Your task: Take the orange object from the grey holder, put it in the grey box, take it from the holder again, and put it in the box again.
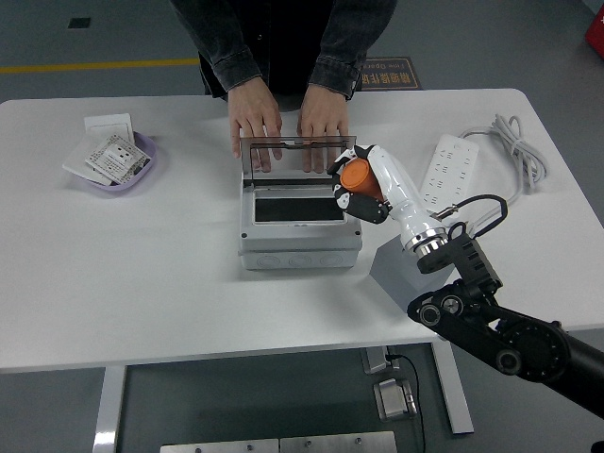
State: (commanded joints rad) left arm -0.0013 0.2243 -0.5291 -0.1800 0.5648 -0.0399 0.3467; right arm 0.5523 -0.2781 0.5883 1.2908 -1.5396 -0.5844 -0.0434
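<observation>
The orange object (356,176) is a small orange cylinder held in my right hand (360,186), whose fingers are curled around it. The hand holds it in the air over the right end of the open grey box (298,222), just above the box's dark opening. The grey holder (401,272), a grey block, stands on the table right of the box, partly hidden by my right arm. The box's clear lid (294,157) stands upright at the back. My left hand is out of view.
A person at the far side holds both hands (255,121) behind the box's lid. A white power strip (443,166) with its cable lies at the right. A purple dish (127,162) with cards sits at the far left.
</observation>
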